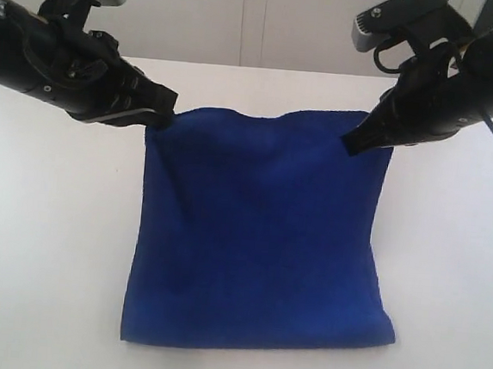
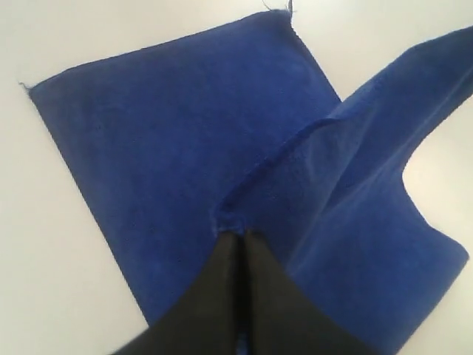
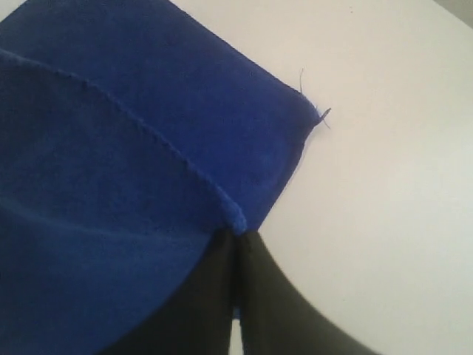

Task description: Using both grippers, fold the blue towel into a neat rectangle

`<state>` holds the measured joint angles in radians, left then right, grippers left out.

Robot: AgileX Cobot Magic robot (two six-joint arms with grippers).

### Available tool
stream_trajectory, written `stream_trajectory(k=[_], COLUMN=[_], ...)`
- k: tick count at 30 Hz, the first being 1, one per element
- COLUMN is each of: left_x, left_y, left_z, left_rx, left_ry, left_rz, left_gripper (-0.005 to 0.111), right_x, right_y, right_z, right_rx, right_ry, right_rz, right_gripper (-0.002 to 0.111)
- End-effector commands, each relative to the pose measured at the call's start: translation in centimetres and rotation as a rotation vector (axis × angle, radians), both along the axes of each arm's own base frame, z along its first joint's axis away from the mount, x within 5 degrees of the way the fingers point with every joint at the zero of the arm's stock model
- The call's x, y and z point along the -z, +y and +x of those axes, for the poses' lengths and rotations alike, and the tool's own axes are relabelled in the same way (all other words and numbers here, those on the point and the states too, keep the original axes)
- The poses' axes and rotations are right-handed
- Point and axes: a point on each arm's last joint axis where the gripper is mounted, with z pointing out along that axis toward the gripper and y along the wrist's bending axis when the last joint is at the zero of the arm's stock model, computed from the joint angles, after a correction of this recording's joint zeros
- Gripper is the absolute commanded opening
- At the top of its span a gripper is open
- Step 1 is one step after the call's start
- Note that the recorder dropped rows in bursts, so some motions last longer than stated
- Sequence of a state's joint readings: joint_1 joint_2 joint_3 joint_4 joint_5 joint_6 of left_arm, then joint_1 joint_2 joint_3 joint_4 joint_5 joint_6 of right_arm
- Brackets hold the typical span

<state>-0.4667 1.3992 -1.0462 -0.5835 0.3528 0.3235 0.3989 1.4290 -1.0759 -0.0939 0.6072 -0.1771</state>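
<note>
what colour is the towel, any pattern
Plain deep royal blue towel, no pattern; clearest in the exterior view.

plain royal-blue towel (image 1: 259,237), white table (image 1: 43,244)

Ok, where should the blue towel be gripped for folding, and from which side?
By the middles of its two side edges, one per tool, each coming in from its outer side. The towel is rectangular; with the left tool and right tool shut on those edges, a raised fold spans between them.
</note>
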Motion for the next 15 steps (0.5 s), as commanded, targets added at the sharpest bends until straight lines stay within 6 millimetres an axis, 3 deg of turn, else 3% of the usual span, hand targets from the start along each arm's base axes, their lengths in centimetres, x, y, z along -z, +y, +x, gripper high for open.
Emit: stream_trajectory(k=[1, 7, 15], left_x=[-0.5, -0.4, -0.2], left_y=[-0.8, -1.8, -2.3], left_z=[1.2, 2.9, 4.8], left_rx=[-0.012, -0.011, -0.025], left_ry=[-0.004, -0.004, -0.014], left_rz=[-0.050, -0.068, -0.067], left_gripper=[0.000, 0.000, 0.000], right_x=[-1.0, -1.5, 0.2], right_y=[-0.3, -1.0, -0.4], right_z=[1.4, 2.7, 4.6], right_rx=[0.035, 0.070, 0.069], right_ry=[-0.038, -0.044, -0.040], right_rz=[0.009, 0.009, 0.010], right_gripper=[0.000, 0.000, 0.000])
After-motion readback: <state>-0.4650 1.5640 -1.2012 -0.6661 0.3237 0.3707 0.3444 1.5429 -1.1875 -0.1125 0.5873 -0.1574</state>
